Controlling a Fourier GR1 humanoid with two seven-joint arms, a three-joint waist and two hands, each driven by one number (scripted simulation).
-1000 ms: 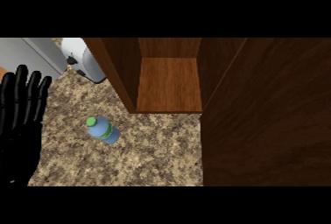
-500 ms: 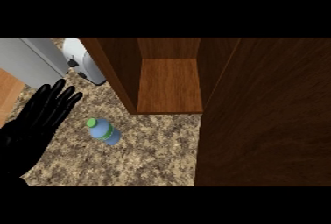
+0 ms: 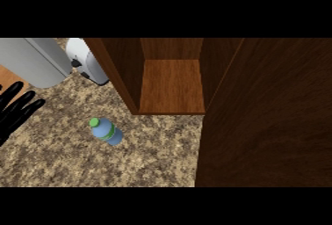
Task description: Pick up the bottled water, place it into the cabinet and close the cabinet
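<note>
The coming move turns on one gap. The bottled water [image 3: 106, 131] sits on the counter [image 3: 77, 167] just in front of the cabinet [image 3: 172, 85], a little outside its left front corner. Your left hand [image 3: 16, 110] is much further out from the cabinet on that same side, at the view's left edge. The bottle therefore lies to the right of your fingers, toward the cabinet, with bare counter between them and nothing touching it.

Your left hand's fingers are straight and spread, pointing up and to the right, and they hold nothing. Your right hand does not show, so the left is the only hand you can count as near.

The bottle's green cap [image 3: 95, 121] is at the upper left end, and the blue body runs away from it, down and to the right. From this steep angle you cannot tell for sure whether the bottle stands upright or lies tilted.

The cabinet's compartment is open, and its door [image 3: 266, 123] stands swung out along its right side. You likely need to bring the hand toward the cabinet and close it across the body below the cap. A glancing touch from straight fingers could knock the bottle away.
</note>
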